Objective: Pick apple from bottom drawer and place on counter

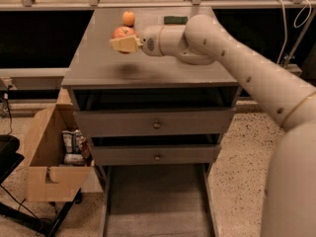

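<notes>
Cream arm [237, 58] extends from right over grey surface [98, 65]; hand [123, 44] closed on apple [123, 32], gripping it from the side; apple held above left-middle of surface, not touching it; dark shadow [126, 70] on surface beneath; small orange fruit [129, 18] just behind apple, near back edge; green sponge [176, 19] to its right; two knobbed drawers [155, 124] below surface; bottom drawer [155, 201] pulled out at floor level; cardboard box [44, 177] left of drawers.

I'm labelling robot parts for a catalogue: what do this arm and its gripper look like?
The arm is smooth, cream-white, thick and tubular with rounded joints and small dark dots along it; no loose cables show. The gripper, above the counter clasping the apple, has pale yellowish fingers.
</notes>
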